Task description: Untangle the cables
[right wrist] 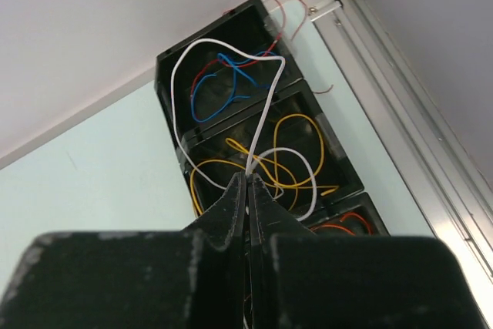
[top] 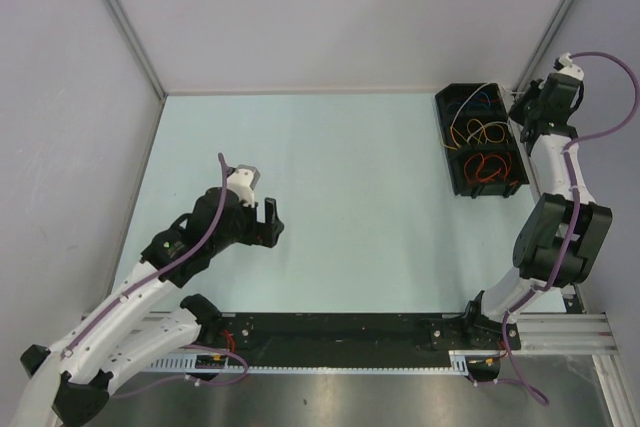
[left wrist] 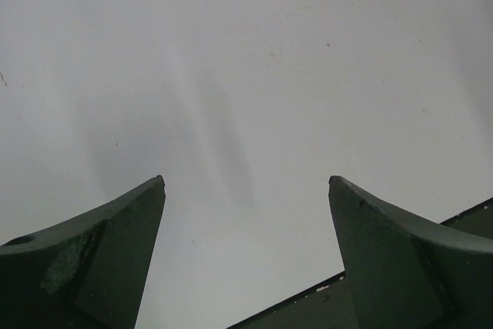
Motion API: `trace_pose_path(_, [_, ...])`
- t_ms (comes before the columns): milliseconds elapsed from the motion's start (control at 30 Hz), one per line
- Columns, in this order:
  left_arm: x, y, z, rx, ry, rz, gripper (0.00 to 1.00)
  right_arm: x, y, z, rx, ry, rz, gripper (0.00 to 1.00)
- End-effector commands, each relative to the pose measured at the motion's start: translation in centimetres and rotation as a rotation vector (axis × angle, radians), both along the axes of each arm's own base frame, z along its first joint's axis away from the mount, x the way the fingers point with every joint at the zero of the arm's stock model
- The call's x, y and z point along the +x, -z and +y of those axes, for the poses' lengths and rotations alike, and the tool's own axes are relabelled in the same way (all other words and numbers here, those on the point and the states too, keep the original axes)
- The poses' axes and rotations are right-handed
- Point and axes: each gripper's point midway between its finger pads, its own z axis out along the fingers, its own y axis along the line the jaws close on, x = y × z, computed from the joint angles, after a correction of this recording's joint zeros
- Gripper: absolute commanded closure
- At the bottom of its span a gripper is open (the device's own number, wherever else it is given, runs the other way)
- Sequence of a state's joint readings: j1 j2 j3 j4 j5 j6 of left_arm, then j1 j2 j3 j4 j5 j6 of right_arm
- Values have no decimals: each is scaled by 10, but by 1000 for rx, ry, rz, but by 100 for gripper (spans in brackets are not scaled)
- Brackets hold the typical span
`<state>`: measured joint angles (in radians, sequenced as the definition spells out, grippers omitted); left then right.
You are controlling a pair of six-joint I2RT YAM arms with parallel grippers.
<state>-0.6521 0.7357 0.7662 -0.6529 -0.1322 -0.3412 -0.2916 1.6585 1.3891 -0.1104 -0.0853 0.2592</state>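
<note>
The cables lie in a black bin (top: 443, 112) that stands on the tabletop (top: 350, 167) at its far right corner. The right claw (right wrist: 248, 182) hangs high above the bin with its two fingers pressed together on a white cable (right wrist: 266, 113). From the grip this cable rises, makes a big loop over the far and middle compartments of the bin, and comes back down. A blue cable (right wrist: 229, 58) and a red cable (right wrist: 202, 76) are in the far compartment, yellow cables (right wrist: 296, 115) curl in the middle one, and an orange cable (top: 487, 164) fills the near one. The left claw (left wrist: 246, 179) is well apart from the bin, to its left and nearer to the arm bases, over bare tabletop, with its fingers spread wide and nothing between them.
</note>
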Motion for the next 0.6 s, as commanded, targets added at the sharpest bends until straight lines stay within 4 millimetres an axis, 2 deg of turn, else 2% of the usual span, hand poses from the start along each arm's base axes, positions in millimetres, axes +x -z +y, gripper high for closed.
trace_pose_path(0, [3, -11, 0, -33, -12, -39, 8, -2, -4, -12, -19, 114, -8, 100])
trace_pose_path(300, [3, -11, 0, -34, -17, -43, 8, 2, 15, -28, -31, 276, 34, 100])
trace_pose_path(400, [3, -11, 1, -32, -19, -43, 8, 5, 30, -27, -17, 292, 70, 100])
trace_pose_path(567, [4, -11, 1, -32, -21, -42, 8, 24, 44, -16, 4, 267, 91, 100])
